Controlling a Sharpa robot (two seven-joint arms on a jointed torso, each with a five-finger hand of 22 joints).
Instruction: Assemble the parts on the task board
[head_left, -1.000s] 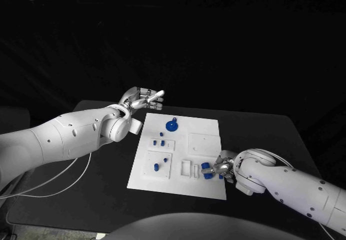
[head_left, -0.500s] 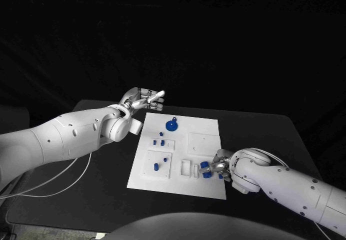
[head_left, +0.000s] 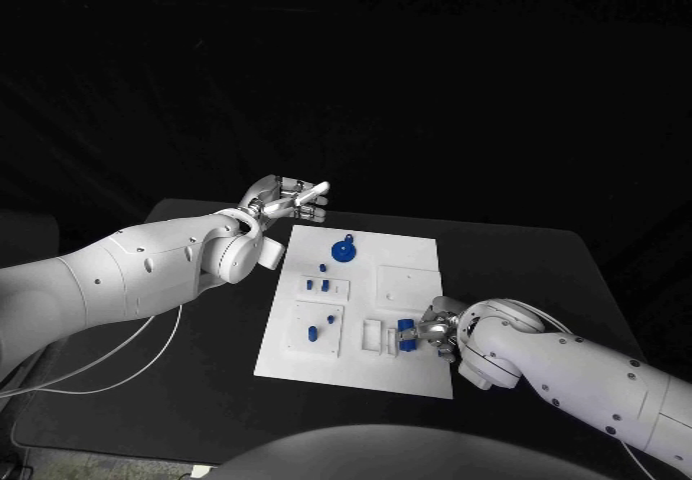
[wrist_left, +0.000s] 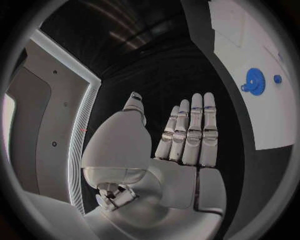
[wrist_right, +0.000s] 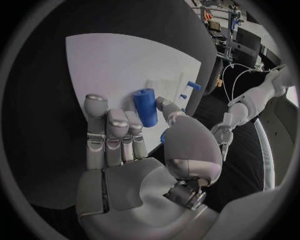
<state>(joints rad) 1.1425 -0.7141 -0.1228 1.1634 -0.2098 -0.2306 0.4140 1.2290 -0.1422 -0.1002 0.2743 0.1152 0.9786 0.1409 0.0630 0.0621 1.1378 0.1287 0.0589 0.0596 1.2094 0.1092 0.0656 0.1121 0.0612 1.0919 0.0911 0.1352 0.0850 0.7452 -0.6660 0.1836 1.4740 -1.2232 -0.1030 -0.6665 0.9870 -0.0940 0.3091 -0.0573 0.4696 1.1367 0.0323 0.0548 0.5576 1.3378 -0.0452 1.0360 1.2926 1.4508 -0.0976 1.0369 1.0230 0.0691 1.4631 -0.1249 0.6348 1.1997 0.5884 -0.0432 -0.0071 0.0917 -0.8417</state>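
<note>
The white task board (head_left: 411, 255) lies in the middle of the black table. My right hand (head_left: 441, 330) hovers over its near right corner and pinches a blue cylinder part (wrist_right: 145, 106) between thumb and fingers; the same part (head_left: 407, 336) sits by the white slots there. My left hand (head_left: 289, 197) is off the board's far left corner with flat, straight fingers (wrist_left: 190, 132) and nothing in it. A round blue gear-like part (head_left: 343, 250) stands at the board's far end, with small blue pieces (head_left: 320, 287) in white blocks on the left side.
A white cable (head_left: 130, 350) loops over the table under my left arm. The left wrist view shows the board (wrist_left: 250, 45) with the round blue part (wrist_left: 253, 81) and a small blue peg (wrist_left: 277, 78) beside it.
My right hand has crept a little to the left over the board's near right corner, carrying the blue cylinder. The left hand has stayed still.
</note>
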